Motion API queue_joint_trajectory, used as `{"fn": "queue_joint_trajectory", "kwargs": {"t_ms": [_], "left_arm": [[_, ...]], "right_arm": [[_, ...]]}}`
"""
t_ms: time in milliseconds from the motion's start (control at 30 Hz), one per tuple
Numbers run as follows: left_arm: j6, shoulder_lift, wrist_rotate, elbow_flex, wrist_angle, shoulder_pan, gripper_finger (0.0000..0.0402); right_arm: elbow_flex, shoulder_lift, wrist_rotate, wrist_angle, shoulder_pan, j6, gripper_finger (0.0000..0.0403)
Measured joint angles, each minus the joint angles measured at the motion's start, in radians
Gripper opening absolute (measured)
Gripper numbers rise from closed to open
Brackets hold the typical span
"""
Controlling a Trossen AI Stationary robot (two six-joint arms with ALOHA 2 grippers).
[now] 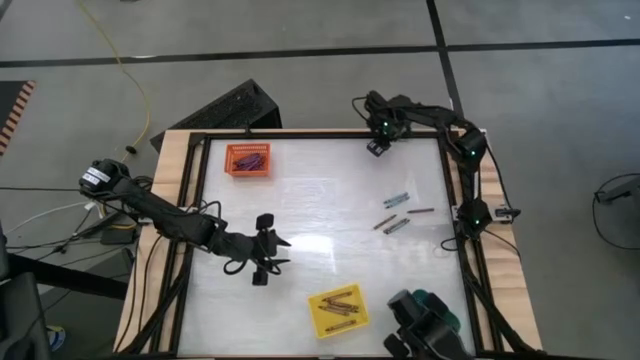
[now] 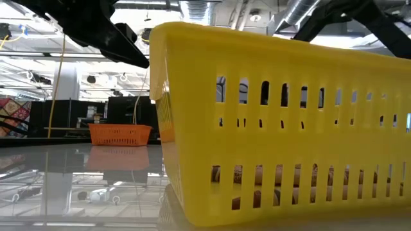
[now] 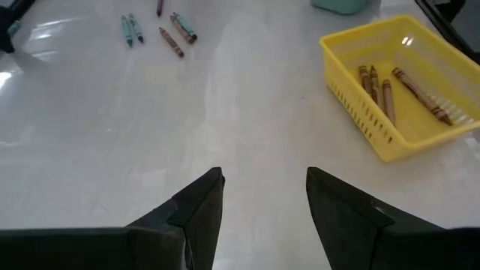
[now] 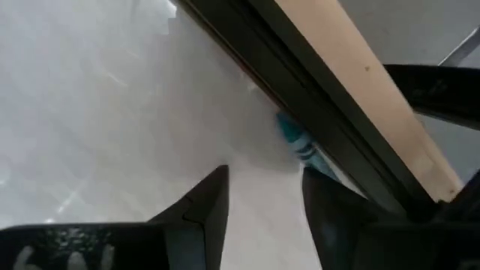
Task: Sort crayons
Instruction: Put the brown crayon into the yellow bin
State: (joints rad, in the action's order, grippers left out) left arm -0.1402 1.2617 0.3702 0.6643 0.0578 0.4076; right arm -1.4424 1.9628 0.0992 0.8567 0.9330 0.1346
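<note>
So the left gripper (image 1: 275,253) is sitting over the middle-left of the white surface (image 1: 320,200) with its jaws spread apart and nothing between them; the wrist view shows bare surface in the gap. The right gripper (image 4: 262,195) is way up at the far right corner by the dark frame (image 4: 315,112), jaws also apart and empty, with one teal-blue crayon (image 4: 296,142) lying right against that frame just ahead of it. The loose crayons (image 1: 398,212) are in a small cluster on the right half of the surface, a couple of teal ones plus some brownish ones, well apart from both grippers. The yellow tray (image 1: 337,311) near the front edge has a few brown crayons (image 3: 390,90) in it, the orange tray (image 1: 248,159) at the far left corner holds some dark ones, and a teal tray (image 1: 432,303) peeks out at the front right, partly hidden behind some dark hardware.
</note>
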Motion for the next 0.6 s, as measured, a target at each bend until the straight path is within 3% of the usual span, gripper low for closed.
{"fn": "queue_joint_trajectory", "kwargs": {"t_ms": [600], "left_arm": [[-0.019,0.000,-0.023,0.000,-0.025,0.000,0.0181]], "right_arm": [[-0.032,0.009,-0.026,0.008,0.050,-0.026,0.0171]]}}
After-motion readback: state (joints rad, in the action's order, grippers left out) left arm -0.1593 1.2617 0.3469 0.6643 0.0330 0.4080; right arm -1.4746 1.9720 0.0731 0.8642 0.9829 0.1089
